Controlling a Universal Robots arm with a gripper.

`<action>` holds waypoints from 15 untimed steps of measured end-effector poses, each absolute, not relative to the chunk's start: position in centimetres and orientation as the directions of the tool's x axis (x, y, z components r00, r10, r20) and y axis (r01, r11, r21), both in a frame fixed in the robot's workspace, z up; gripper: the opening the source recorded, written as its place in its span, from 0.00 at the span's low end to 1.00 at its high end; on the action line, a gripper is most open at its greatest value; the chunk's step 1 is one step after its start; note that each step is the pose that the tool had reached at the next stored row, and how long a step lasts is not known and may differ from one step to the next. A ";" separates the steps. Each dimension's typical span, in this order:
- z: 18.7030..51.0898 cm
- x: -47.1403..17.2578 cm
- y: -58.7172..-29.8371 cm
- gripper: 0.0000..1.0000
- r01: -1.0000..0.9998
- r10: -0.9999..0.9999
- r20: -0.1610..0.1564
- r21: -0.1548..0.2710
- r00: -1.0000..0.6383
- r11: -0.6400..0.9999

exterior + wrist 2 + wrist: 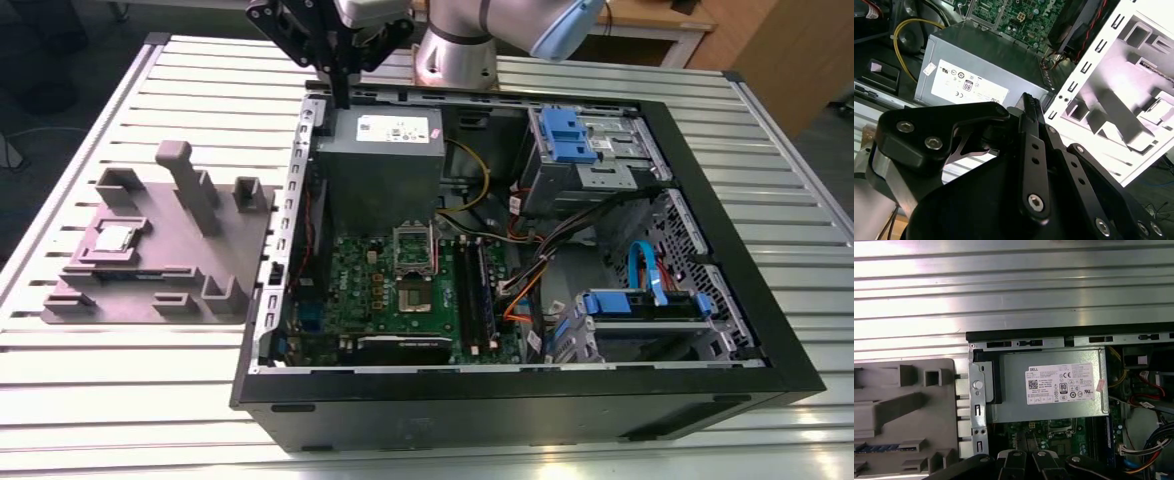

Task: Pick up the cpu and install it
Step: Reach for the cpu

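Slatted table (80, 400) is topped by open PC case (534, 400); grey fixture plate (174, 270) is set at the exterior view's left. Above power supply (380, 150), gripper (340, 100) is held, fingers closed, empty. cpu (115, 238) is seated on fixture plate.

Robotics laboratory or test workshop. Evidence in the exterior view: a ribbed aluminium worktable (120, 400) spans the frame, an open desktop computer case (521, 400) sits centre-right, a grey fixture plate (234, 240) lies at left, and the robot arm base (454, 55) stands at top centre.
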State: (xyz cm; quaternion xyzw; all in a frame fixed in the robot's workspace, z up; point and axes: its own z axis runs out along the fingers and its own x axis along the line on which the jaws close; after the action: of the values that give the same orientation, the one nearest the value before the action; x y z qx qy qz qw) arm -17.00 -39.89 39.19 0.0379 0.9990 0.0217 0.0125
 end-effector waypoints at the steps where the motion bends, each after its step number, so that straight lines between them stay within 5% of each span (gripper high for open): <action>1: 39.2 -17.0 -39.9 0.10 0.075 0.076 -0.023 0.044 -0.997 0.996; 15: 39.2 -17.5 -39.9 0.10 0.075 0.076 -0.023 0.044 -0.997 0.996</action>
State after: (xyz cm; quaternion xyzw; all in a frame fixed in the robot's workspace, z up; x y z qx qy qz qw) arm -17.50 -39.89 39.16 0.0379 0.9990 0.0217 0.0125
